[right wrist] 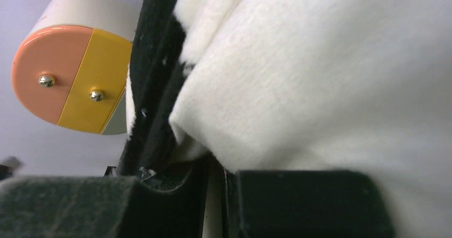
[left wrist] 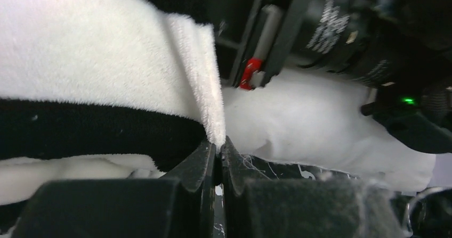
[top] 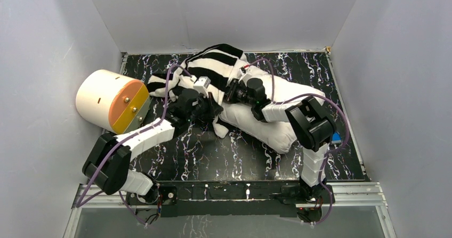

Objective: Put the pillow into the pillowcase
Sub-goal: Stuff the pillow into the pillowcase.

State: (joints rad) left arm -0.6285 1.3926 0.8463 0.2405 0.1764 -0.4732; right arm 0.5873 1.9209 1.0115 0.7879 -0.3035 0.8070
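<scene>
**Left fingers [left wrist: 197, 166] and right fingers [right wrist: 298, 200] both nip the pillowcase [top: 213, 67] over one end of the pillow [top: 261, 129]**

Top view: both arms reach to the middle of the black, white-veined surface [top: 213, 158]. The black-and-white striped pillowcase lies bunched at the far centre, covering the left end of the white pillow. The rest of the pillow runs bare toward the right, under the right arm [top: 309, 123]. The left fingers [top: 209, 110] sit at the near edge of the striped cloth, and the right fingers [top: 233, 91] are just beyond them on the same cloth. A cream cylinder [top: 101, 97] with an orange and yellow face lies at the left, apart from the fabric.

Left wrist view: the two dark fingers are pressed together on the fleecy white hem of the pillowcase [left wrist: 96, 62], where a white stripe meets a black one. The smooth pillow [left wrist: 298, 115] lies right behind, resting on the surface. The right arm [left wrist: 362, 41] hangs above it with a green light [left wrist: 408, 100] lit. The white lettering [left wrist: 333, 22] on its black housing is too blurred to read.

Right wrist view: the fingers stand almost together. A thin strip of white cloth shows in the slit between them, and a fold of the pillowcase [right wrist: 320, 78] runs down into it. The cylinder's [right wrist: 69, 78] face shows two metal knobs here and no writing.
</scene>
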